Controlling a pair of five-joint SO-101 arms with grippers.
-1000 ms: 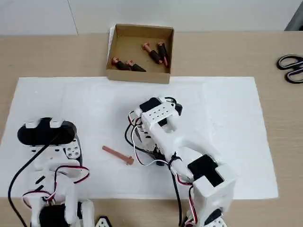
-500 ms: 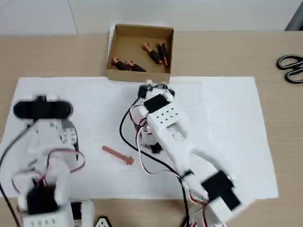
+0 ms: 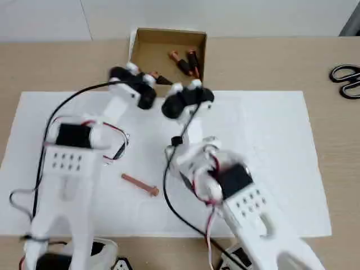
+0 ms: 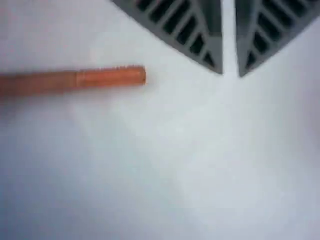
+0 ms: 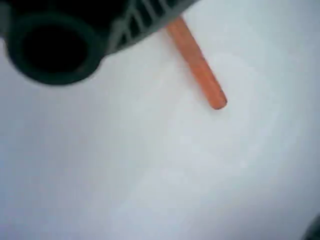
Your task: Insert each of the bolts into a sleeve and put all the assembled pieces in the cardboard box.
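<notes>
The left gripper (image 4: 229, 70) is low over the white paper (image 4: 165, 165). Its two grey ribbed fingers (image 4: 197, 35) are almost together, with only a thin slit between the tips and nothing in it. The bolt (image 4: 75, 82) lies flat on the paper to one side of these fingers, with its threaded end toward them, near but not touching.

The right gripper (image 5: 100, 35) is clamped on a black sleeve (image 5: 55, 50) (I see only one ribbed finger (image 5: 145, 17), pressed against the sleeve's side). The open hole of the sleeve faces the camera. The same orange bolt passes under this finger and its free end rests on the paper.

In the high view the bolt (image 3: 140, 184) lies on the paper between the two arms, well apart from the cardboard box (image 3: 169, 32). The box stands on the wooden table (image 3: 56, 62) just beyond the paper's far edge, and some assembled pieces (image 3: 183, 61) lie inside it. Scissors (image 3: 346, 81) are at the far right of the table.
</notes>
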